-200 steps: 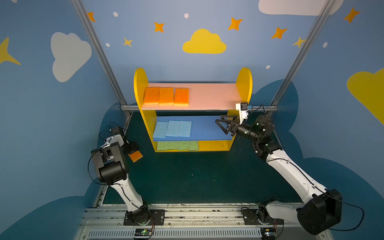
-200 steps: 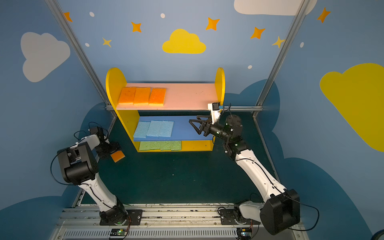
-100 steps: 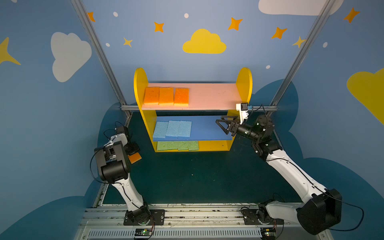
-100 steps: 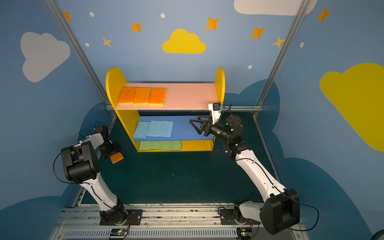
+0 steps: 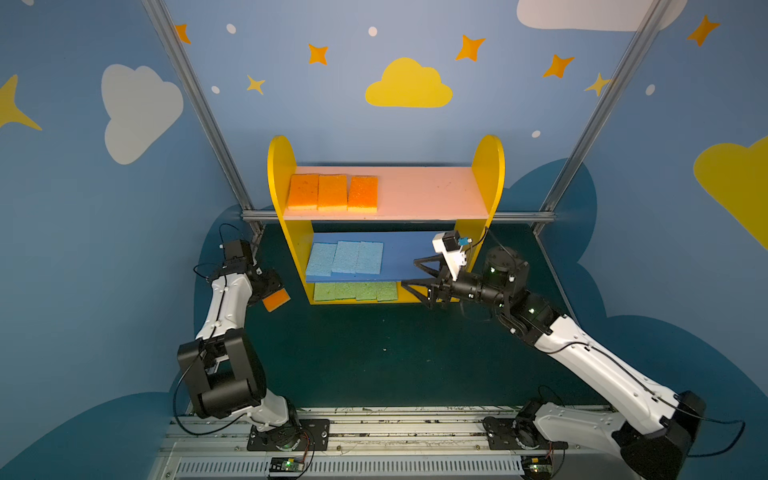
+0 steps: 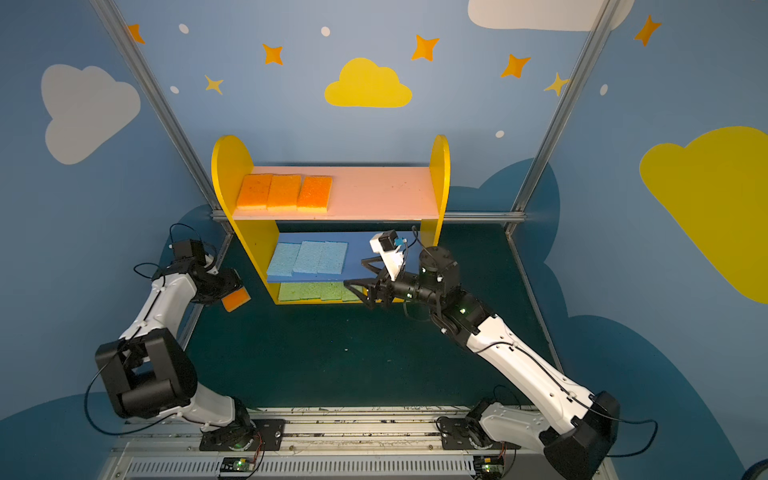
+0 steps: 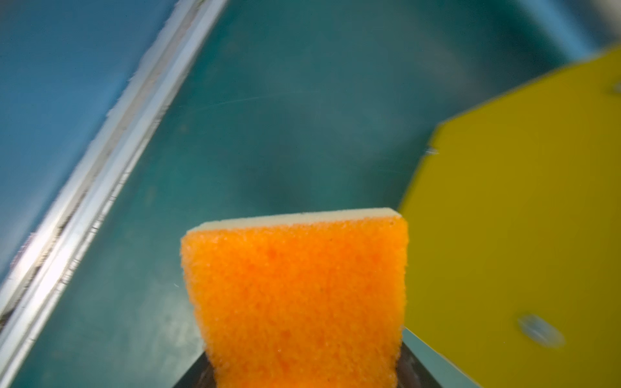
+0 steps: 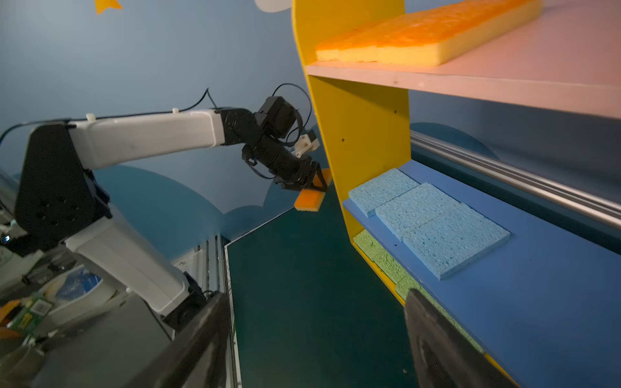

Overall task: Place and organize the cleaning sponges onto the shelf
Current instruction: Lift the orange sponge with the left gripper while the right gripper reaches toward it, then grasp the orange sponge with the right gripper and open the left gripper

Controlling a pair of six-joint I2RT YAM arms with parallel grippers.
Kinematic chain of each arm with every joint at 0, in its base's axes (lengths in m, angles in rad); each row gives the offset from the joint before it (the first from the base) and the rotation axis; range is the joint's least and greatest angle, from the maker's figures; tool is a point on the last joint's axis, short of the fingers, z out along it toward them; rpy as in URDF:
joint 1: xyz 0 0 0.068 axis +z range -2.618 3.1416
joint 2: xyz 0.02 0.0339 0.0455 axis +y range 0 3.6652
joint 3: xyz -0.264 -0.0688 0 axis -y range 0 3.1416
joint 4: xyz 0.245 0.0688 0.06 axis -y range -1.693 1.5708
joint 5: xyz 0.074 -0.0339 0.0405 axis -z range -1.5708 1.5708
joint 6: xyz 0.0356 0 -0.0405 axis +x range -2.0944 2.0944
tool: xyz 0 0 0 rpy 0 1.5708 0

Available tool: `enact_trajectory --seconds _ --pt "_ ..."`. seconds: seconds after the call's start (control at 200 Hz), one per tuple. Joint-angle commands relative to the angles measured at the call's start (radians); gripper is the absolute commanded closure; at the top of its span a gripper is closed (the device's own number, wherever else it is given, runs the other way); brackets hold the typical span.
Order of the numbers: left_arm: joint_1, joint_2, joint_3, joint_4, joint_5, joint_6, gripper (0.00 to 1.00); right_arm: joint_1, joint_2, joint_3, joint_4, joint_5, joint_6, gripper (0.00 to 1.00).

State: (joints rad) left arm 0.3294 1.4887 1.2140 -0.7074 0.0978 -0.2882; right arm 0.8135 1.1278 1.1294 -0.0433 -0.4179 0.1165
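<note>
Dim, even light; left wrist view blurred, edges distorted

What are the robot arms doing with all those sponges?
They are tidying sponges onto a little shelf, sorted by colour. The left gripper is holding an orange sponge just beside the shelf's left side. Three other orange sponges lie in a row on the pink top board. The blue sponges are on the blue middle board, and the green sponges are at the bottom. The right gripper is open and empty, in front of the shelf's right half.
</note>
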Motion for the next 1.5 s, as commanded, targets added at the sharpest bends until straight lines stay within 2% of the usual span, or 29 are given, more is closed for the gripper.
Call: enact_trajectory --seconds 0.0,0.1,0.145,0.23,0.365,0.536,0.876,1.131,1.241,1.497 --pt "-0.030 -0.090 -0.002 -0.098 0.116 -0.020 0.33 0.101 -0.026 0.017 -0.102 0.150 -0.268 0.16" --pt "-0.062 -0.153 0.033 -0.178 0.129 -0.010 0.32 0.218 -0.001 0.027 -0.154 0.225 -0.445 0.13" --pt "-0.074 -0.182 0.050 -0.207 0.172 -0.012 0.32 0.266 0.014 0.030 -0.169 0.250 -0.518 0.12" --pt "-0.102 -0.229 0.085 -0.241 0.201 -0.023 0.32 0.355 0.042 0.017 -0.142 0.305 -0.631 0.11" --pt "-0.153 -0.235 0.191 -0.312 0.242 -0.031 0.32 0.479 0.084 -0.039 0.029 0.407 -0.843 0.11" --pt "-0.190 -0.199 0.285 -0.368 0.281 -0.038 0.32 0.566 0.215 -0.070 0.275 0.523 -1.128 0.11" --pt "-0.257 -0.176 0.291 -0.357 0.263 -0.057 0.32 0.567 0.544 0.091 0.711 0.754 -1.535 0.11" --pt "-0.272 -0.165 0.302 -0.349 0.264 -0.062 0.32 0.547 0.802 0.228 1.046 0.821 -1.838 0.14" --pt "-0.271 -0.155 0.313 -0.351 0.267 -0.056 0.32 0.539 0.836 0.242 1.058 0.811 -1.893 0.15" --pt "-0.271 -0.134 0.346 -0.363 0.260 -0.045 0.32 0.523 0.806 0.215 0.975 0.841 -1.888 0.18"
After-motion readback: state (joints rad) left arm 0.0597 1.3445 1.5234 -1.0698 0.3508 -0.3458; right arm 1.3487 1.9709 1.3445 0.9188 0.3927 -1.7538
